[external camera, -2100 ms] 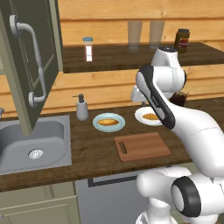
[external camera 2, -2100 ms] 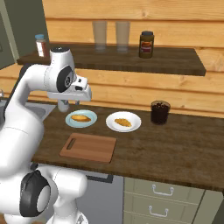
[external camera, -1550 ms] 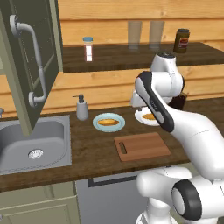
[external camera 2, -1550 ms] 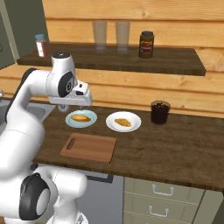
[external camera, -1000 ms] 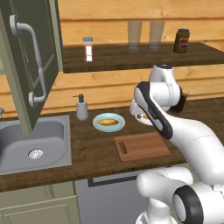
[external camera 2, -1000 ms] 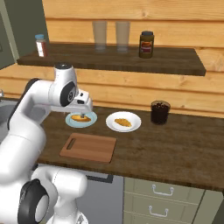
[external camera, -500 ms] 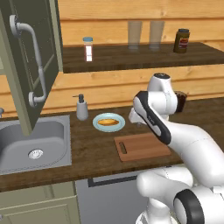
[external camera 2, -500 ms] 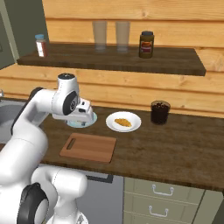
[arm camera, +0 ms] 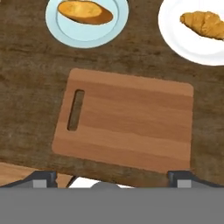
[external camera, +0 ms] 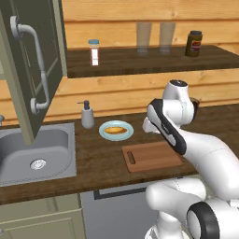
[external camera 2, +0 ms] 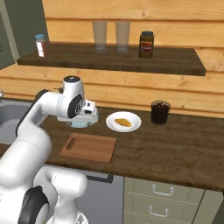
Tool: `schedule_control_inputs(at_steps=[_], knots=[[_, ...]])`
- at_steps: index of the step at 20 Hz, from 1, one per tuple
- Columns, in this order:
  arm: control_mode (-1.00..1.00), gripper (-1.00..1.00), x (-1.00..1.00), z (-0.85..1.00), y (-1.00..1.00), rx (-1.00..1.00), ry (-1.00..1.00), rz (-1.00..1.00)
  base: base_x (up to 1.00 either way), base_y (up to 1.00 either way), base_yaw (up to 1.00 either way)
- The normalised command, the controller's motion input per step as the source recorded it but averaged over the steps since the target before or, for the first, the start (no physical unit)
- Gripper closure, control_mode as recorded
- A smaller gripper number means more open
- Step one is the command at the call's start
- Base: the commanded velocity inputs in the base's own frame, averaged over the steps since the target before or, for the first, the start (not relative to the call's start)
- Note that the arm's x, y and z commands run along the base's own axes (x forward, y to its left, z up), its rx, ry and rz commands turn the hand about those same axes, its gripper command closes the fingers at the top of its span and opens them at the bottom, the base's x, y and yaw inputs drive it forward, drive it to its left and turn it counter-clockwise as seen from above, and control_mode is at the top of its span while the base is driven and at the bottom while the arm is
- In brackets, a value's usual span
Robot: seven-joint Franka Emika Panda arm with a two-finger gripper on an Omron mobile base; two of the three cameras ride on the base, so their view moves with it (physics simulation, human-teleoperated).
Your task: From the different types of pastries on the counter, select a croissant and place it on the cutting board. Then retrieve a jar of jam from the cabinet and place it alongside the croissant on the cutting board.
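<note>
Lowered from its raised pose of two seconds ago, the white robot arm now hangs its gripper well above the dark brown wood-grain tabletop, jaws spread wide and empty, its camera looking straight down. Directly beneath lies the flat reddish-brown wooden cutting board, bare, its dark slot handle toward the sink side. Beyond the board's far edge, apart from it, sit the two pastries: the small golden crescent croissant on a round white plate, and the longer oval golden pastry on a light blue plate. Neither pastry has been touched. The wide jaws suit a grasp still to come, and the downward-facing pose appears chosen to survey both plates before committing; the croissant lies off to one side of the hand's line, so a sideways shift seems needed. A dark cup stands near the white plate.
</note>
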Motion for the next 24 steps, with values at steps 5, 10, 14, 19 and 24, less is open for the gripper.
schedule_control_inputs(at_steps=[5, 10, 14, 19, 24], knots=[[-1.0, -1.0, 0.16, 0.0, -0.7, -0.02, -0.06, 0.27, 0.0, 0.0, 0.0], [-1.0, -1.0, 0.1, 0.11, -0.65, -0.02, -0.22, 0.27, 0.0, 0.0, 0.0], [-1.0, -1.0, 0.59, 0.0, -0.14, 0.04, 0.05, 0.02, 0.0, 0.0, 0.0], [-1.0, -1.0, 1.0, 0.0, -0.46, 0.13, 0.12, 0.13, 0.0, 0.0, 0.0], [-1.0, -1.0, 0.8, 0.0, -0.71, 0.18, 0.12, 0.13, 0.0, 0.0, 0.0]])
